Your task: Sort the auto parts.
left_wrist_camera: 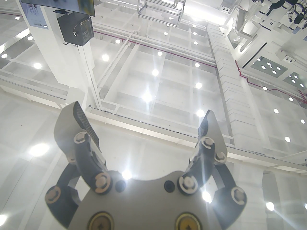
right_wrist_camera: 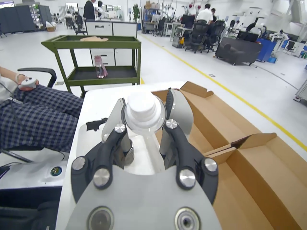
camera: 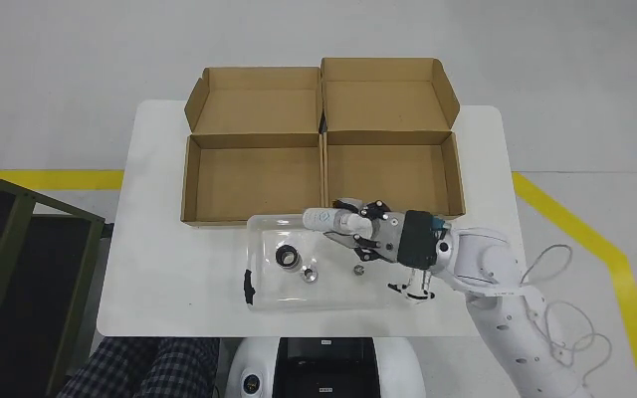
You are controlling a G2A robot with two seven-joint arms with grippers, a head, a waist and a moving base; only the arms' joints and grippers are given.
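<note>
Tabletop (camera: 149,249), white, carrying two open cardboard boxes side by side at its far half and a clear tray (camera: 328,295) in front of them. Left box (camera: 254,179) and right box (camera: 388,174) share a middle wall, and each has its lid folded back.

Tray contents: a dark metal ring (camera: 289,257) toward the tray's left part; a small metal piece (camera: 310,274) just beside it, nearer the robot; and a nut (camera: 358,267) further right, apart from both. A black scrap (camera: 247,289) lies at the tray's left edge.

Right gripper (camera: 338,225) (right_wrist_camera: 145,106) reaches in from the right over the tray's far side. Its jaws pinch a white part (camera: 320,216) (right_wrist_camera: 141,111), a stepped white cylinder with a clear collar around its wider section. The part lies roughly level, with its free end pointing to the robot's left. It is held well above the far rim of the tray, just in front of the boxes and about in line with their shared wall. It does not touch the tray.

Left gripper (left_wrist_camera: 142,111) points up at the ceiling, away from the tabletop. Its jaws are spread wide with nothing between them, and the ribbed faces of the fingers (left_wrist_camera: 85,123) are bare.
</note>
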